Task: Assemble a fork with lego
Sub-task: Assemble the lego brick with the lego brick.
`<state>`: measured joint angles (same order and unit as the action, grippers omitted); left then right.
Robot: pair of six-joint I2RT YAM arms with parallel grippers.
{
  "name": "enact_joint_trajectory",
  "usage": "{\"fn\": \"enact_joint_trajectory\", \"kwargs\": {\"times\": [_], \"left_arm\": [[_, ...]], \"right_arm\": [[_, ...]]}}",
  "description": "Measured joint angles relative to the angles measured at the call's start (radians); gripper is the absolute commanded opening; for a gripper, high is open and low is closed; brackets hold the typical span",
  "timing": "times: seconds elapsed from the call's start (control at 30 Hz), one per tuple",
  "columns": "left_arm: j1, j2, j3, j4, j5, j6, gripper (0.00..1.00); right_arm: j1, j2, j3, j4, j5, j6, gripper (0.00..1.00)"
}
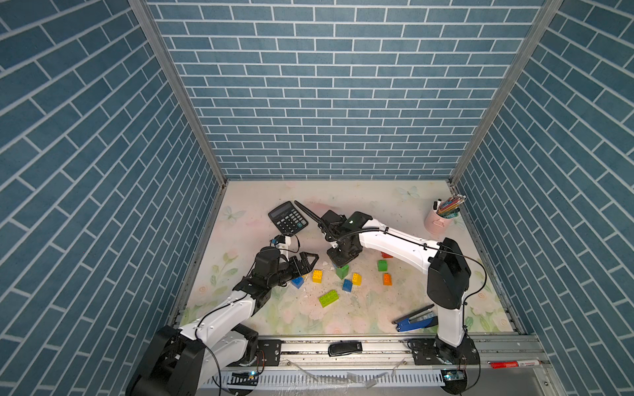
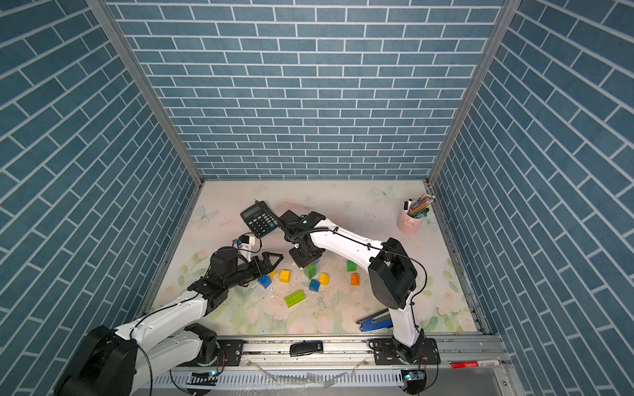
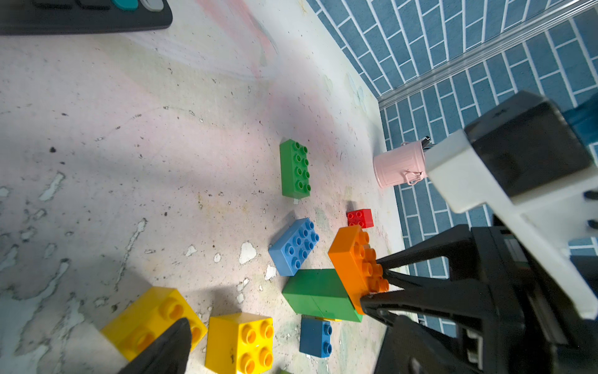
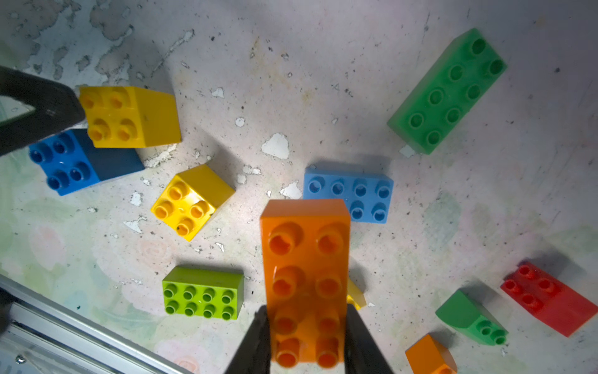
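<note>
Grippers | right gripper clamped on long orange brick | left gripper wide apart, holding nothing

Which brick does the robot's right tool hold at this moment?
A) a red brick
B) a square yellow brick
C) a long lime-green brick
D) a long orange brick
D: in the right wrist view the right tool is shut on the long orange brick, with one finger against each long side of it.
</note>
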<state>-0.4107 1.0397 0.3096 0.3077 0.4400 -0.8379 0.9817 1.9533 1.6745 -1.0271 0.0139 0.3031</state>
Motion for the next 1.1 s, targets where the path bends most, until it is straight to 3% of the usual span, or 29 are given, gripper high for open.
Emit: {"fn": "enact_joint_trajectory", "kwargs": {"times": [0.83, 1.1], "left_arm": [[0.000, 0.015, 0.014, -0.010, 0.006, 0.019, 0.98], [0.000, 0.015, 0.014, -0.010, 0.007, 0.019, 0.98]], "right_arm": [[0.026, -0.035, -0.062, 0.054, 0.058, 0.084, 0.11], [0.025, -0.070, -0.115, 0.107, 0.053, -0.026, 0.09]]}}
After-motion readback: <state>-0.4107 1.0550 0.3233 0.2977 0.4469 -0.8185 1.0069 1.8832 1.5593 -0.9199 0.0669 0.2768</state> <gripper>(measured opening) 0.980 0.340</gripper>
